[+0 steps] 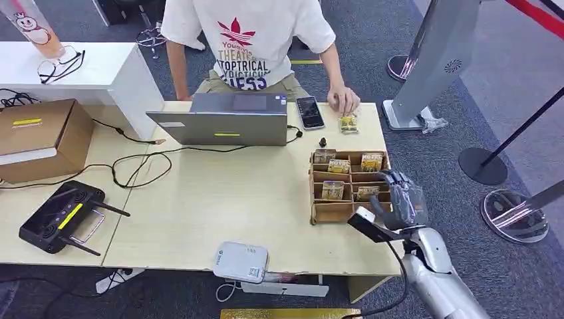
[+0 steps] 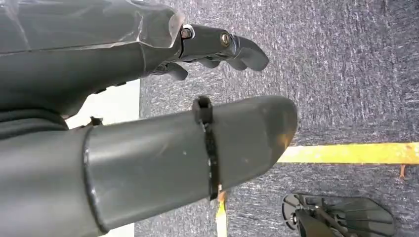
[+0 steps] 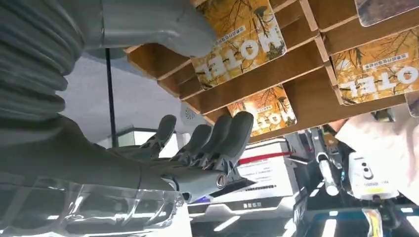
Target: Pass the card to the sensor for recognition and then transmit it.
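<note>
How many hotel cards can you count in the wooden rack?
5: two in the far row, one in the next row, two nearer. The right hand may hide others.

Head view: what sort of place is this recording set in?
Probably a mock hotel reception set up indoors: a wooden rack of cards printed HOTEL, a white card reader at the desk's near edge, and stanchion posts on grey carpet.
</note>
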Tool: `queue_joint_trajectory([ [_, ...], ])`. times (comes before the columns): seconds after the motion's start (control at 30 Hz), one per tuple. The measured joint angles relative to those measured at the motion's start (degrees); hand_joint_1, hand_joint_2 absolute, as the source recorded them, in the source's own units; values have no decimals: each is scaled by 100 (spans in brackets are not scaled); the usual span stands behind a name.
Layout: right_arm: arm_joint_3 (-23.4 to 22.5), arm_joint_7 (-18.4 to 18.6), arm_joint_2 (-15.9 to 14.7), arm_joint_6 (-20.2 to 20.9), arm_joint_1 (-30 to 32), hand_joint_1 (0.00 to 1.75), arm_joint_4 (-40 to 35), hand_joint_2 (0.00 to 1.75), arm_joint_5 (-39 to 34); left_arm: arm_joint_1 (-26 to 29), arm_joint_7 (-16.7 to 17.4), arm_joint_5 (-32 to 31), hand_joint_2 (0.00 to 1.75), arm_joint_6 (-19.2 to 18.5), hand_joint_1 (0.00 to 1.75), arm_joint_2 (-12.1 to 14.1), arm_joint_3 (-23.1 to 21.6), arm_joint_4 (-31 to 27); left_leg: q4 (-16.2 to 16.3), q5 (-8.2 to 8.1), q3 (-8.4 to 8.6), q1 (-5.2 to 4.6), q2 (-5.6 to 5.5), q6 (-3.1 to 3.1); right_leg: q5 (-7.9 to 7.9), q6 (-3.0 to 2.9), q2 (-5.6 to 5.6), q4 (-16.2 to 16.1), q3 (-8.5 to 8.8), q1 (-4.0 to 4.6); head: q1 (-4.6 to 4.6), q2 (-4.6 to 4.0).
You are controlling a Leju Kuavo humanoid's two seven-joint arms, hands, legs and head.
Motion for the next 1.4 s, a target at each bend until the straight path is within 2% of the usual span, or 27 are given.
queue_joint_trajectory([
  [0.2, 186, 179, -127, 295, -162, 73, 26, 175, 101, 2, 0, 9, 0, -9, 0, 0, 0, 0, 0, 0, 5, 0, 0, 0, 1, -1, 0, 0, 4, 0, 2, 0],
  [0.27, 236, 234, -190, 409, -200, 79, 24, 175, 151, 1, -46, 15, 0, -18, 0, 2, 2, 0, 0, 1, 7, 0, 0, 1, 1, -1, -1, 0, 8, 0, 2, 0],
  [0.3, 262, 269, -236, 477, -220, 84, 17, 175, 168, 5, -76, 15, 0, -26, 0, 2, 2, 0, 0, 1, 7, 0, 0, 1, 1, -1, -1, 0, 9, 0, 2, 0],
  [0.33, 302, 299, -276, 554, -237, 103, 0, 175, 170, 10, -94, 15, 0, -35, 0, 6, 2, 0, 0, 1, 8, 0, 0, 1, 1, -1, -1, 0, 9, 0, 0, 0],
  [0.4, 363, 345, -365, 684, -268, 131, -39, 175, 175, 25, -129, 28, 0, -39, 0, 20, 4, 0, 0, 1, 9, 0, 0, 1, 1, 0, 0, 0, 11, 0, 2, 0],
  [0.6, 503, 459, -483, 865, -339, 133, -103, 175, 183, 62, -138, 59, 0, -37, 0, 50, 48, 0, 1, 1, 10, -1, 0, 2, 2, 0, 0, 0, 12, 0, 2, 0],
  [0.7, 533, 496, -498, 928, -373, 126, -120, 175, 183, 73, -149, 76, 0, -33, 0, 50, 81, 0, 1, 1, 10, 0, -1, 2, 2, 0, 0, 0, 11, 0, 2, 0],
  [0.73, 544, 503, -503, 966, -389, 133, -122, 175, 186, 76, -155, 85, 0, -33, 0, 50, 92, 0, 1, 1, 10, 1, 0, 2, 2, 0, 0, 0, 11, 0, 0, 0],
  [0.83, 592, 529, -531, 1053, -424, 136, -133, 175, 183, 78, -179, 85, 0, -22, 0, 52, 98, 0, 0, 1, 12, 1, 0, 2, 2, 0, 0, 0, 11, 1, 0, 0],
  [1.13, 675, 588, -605, 1209, -463, 136, -195, 175, 181, 80, -92, 81, 0, -13, 0, 63, 101, 0, 1, 2, 11, 0, 0, 2, 2, 0, 0, 0, 14, 0, 2, 0],
  [1.3, 712, 636, -612, 1414, -526, 141, -195, 175, 168, 78, -59, 66, 0, -50, 0, 74, 101, 0, 1, 2, 12, 0, 0, 2, 2, 0, 0, 0, 12, 0, 0, 0],
  [1.4, 734, 653, -640, 1613, -585, 138, -195, 175, 111, 73, -28, 55, 0, -57, 0, 81, 101, 0, 1, 2, 12, 0, 0, 2, 2, 0, 0, 0, 12, 0, 2, 0],
])
